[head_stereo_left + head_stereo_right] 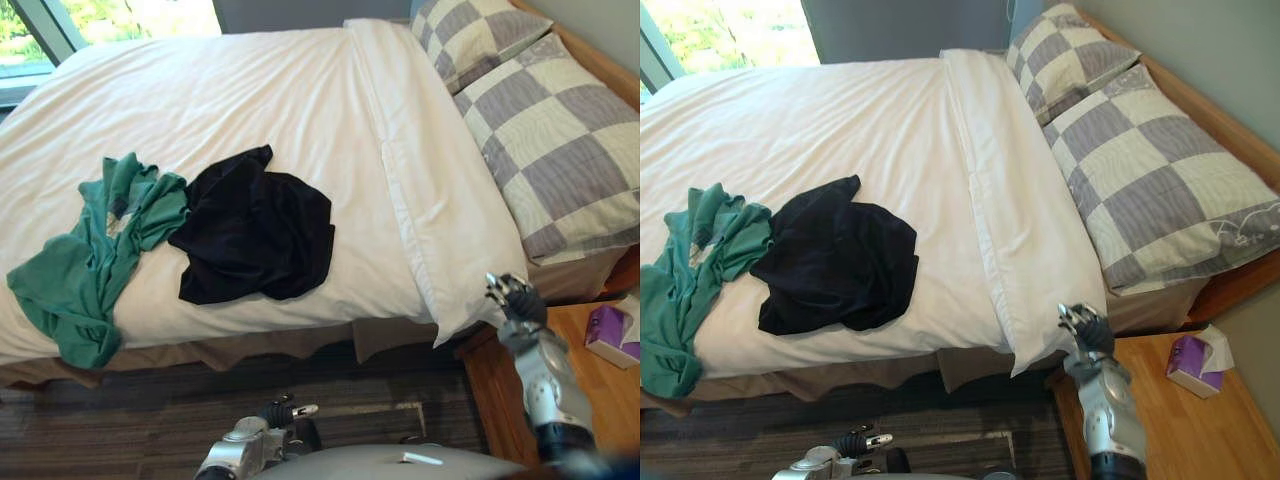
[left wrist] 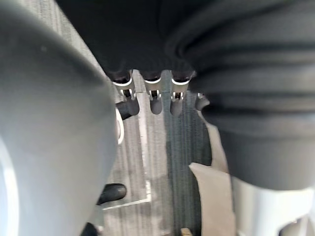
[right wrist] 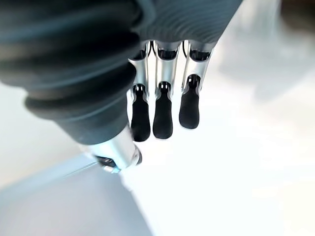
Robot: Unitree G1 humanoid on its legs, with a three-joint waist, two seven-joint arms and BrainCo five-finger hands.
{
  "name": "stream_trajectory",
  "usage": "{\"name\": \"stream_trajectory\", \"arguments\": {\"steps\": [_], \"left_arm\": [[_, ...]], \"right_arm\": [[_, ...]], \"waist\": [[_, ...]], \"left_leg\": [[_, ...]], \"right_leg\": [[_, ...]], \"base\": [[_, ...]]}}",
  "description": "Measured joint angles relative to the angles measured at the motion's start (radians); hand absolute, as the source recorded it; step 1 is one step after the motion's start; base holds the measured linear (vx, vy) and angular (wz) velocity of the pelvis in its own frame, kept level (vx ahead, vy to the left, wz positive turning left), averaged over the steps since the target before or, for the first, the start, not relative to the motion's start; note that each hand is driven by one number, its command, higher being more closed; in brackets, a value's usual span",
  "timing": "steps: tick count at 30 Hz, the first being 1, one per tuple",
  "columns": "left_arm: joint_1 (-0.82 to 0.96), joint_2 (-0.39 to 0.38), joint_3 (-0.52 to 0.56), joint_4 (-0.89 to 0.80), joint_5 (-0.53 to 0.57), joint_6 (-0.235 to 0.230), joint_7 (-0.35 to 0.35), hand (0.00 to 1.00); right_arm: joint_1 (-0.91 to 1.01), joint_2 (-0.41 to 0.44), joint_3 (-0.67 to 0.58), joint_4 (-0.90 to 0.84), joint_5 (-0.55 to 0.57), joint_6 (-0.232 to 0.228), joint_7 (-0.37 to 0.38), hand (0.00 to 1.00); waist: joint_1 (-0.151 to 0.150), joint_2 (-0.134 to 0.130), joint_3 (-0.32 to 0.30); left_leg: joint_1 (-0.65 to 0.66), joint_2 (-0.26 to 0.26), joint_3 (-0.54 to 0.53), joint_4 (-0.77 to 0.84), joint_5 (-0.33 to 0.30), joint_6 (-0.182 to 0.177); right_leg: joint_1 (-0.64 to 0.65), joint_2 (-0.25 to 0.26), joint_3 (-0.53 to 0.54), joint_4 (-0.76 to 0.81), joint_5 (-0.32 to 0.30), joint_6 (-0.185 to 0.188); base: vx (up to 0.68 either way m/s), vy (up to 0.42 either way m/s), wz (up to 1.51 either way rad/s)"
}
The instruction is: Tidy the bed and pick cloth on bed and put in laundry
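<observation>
A crumpled black cloth [image 1: 255,228] lies on the white duvet [image 1: 250,90] near the bed's front edge. Left of it a green cloth [image 1: 95,255] sprawls, its lower end hanging over the edge. My right hand [image 1: 515,298] is raised beside the bed's front right corner, close to the folded white sheet [image 1: 420,190], apart from both cloths. The right wrist view shows its fingers [image 3: 162,115] straight and holding nothing. My left hand [image 1: 272,418] hangs low over the floor in front of the bed, its fingers [image 2: 153,93] relaxed and empty.
Two grey-and-cream checked pillows [image 1: 560,140] lie at the head of the bed on the right. A wooden nightstand [image 1: 590,400] with a purple tissue box [image 1: 612,335] stands by my right arm. Dark carpet [image 1: 120,420] runs along the bed's front. A window [image 1: 40,25] is at the far left.
</observation>
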Motion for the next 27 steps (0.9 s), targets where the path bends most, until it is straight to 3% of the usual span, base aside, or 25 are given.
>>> {"name": "stream_trajectory", "arguments": {"steps": [4,7,9,12,15,20,27], "left_arm": [[-0.092,-0.004,-0.031,-0.010,-0.041,0.000,0.045,0.00],[-0.167,-0.025,-0.031,-0.010,-0.076,-0.012,0.063,0.00],[-0.208,-0.044,-0.030,-0.010,-0.111,-0.048,0.071,0.00],[-0.230,-0.075,-0.025,-0.009,-0.120,-0.093,0.071,0.00],[-0.279,-0.099,-0.025,-0.006,-0.161,-0.137,0.069,0.00],[-0.412,-0.127,-0.025,-0.002,-0.197,-0.182,0.072,0.00],[-0.470,-0.204,0.004,0.008,-0.227,-0.183,0.121,0.00]], "right_arm": [[-0.248,-0.011,-0.035,-0.054,0.201,-0.141,-0.003,1.00],[-0.413,-0.093,-0.076,-0.055,0.314,-0.190,-0.001,1.00],[-0.527,-0.158,-0.097,-0.073,0.407,-0.226,0.000,1.00],[-0.561,-0.188,-0.098,-0.148,0.484,-0.262,0.000,1.00],[-0.597,-0.188,-0.097,-0.201,0.527,-0.286,-0.002,1.00],[-0.721,-0.188,-0.091,-0.270,0.535,-0.337,-0.043,1.00],[-0.737,-0.186,-0.085,-0.257,0.577,-0.416,-0.093,1.00]], "waist": [[0.000,0.018,0.101],[0.000,0.033,0.184],[0.001,0.055,0.244],[0.004,0.077,0.273],[0.009,0.079,0.300],[0.022,0.090,0.355],[0.027,0.096,0.375]], "left_leg": [[-0.104,-0.001,-0.006,0.006,0.038,0.022],[-0.164,-0.008,-0.010,0.007,0.060,0.036],[-0.206,-0.019,-0.008,0.007,0.069,0.043],[-0.261,-0.041,0.002,0.007,0.068,0.038],[-0.344,-0.056,0.003,0.054,0.070,0.043],[-0.557,-0.032,-0.012,0.180,0.061,0.039],[-0.799,0.017,-0.030,0.404,-0.003,0.050]], "right_leg": [[-0.114,-0.001,0.000,0.042,0.017,0.003],[-0.184,-0.009,-0.002,0.076,0.022,0.007],[-0.250,-0.023,0.002,0.122,0.016,0.012],[-0.358,-0.051,0.018,0.233,-0.032,0.020],[-0.476,-0.080,0.027,0.354,-0.082,0.018],[-0.682,-0.091,0.019,0.486,-0.116,-0.010],[-0.879,-0.092,-0.002,0.645,-0.157,-0.036]], "base": [[-0.08,0.051,0.08],[-0.07,0.062,0.13],[-0.05,0.070,0.03],[0.01,0.030,0.04],[0.04,-0.041,0.17],[-0.03,-0.083,0.24],[-0.05,-0.057,0.20]]}}
